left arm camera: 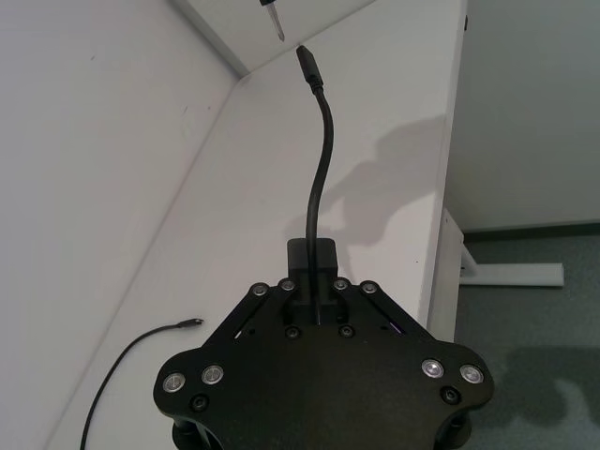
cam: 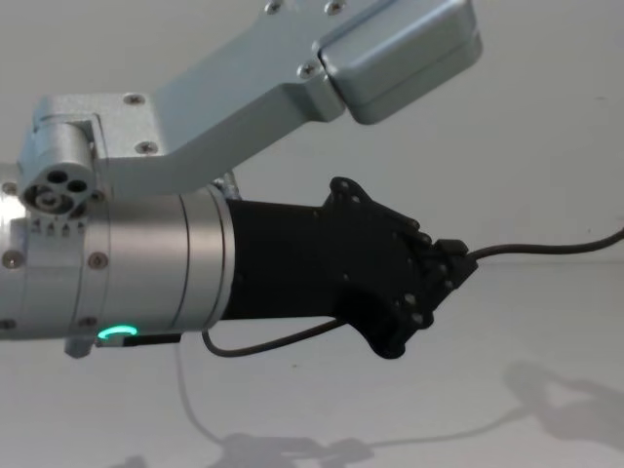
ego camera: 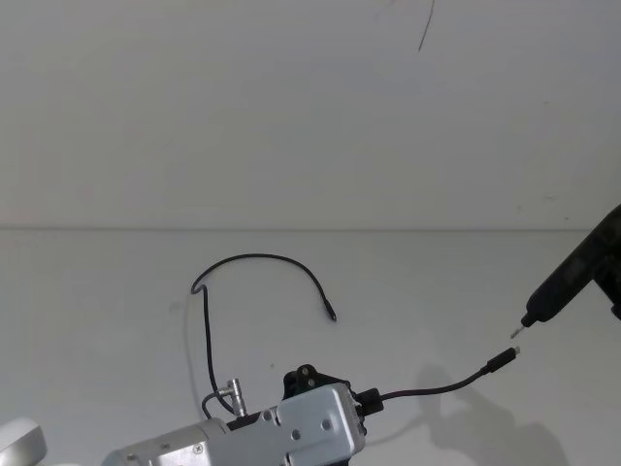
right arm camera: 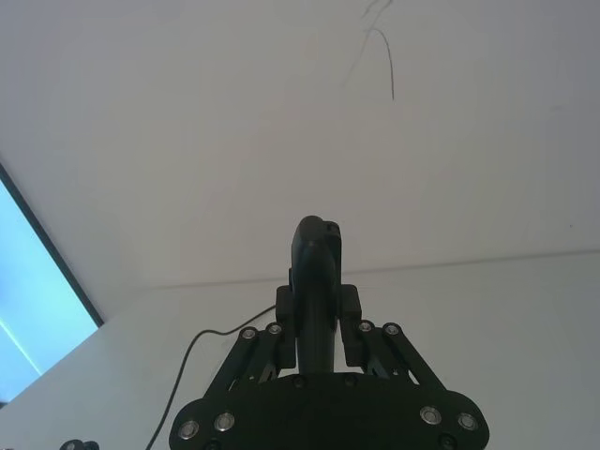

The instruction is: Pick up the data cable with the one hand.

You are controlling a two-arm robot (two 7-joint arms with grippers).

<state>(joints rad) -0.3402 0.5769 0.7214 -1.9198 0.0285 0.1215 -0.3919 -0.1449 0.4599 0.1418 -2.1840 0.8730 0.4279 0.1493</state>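
Note:
The data cable is thin and black. My left gripper, black on a silver arm, is shut on it near one end and holds that part above the white table. A short stretch runs rightward from the fingers to a small plug. The rest curves down to the table and arcs to the other plug. In the left wrist view the fingers pinch the cable. In the chest view the left gripper shows with a green ring light. My right gripper is shut on a slim dark pointed tool, whose tip hangs just above the raised plug.
The white table meets a plain white wall at the back. Its near edge drops to a grey-green floor. A white rounded object sits at the near left corner. A thin dark line marks the wall.

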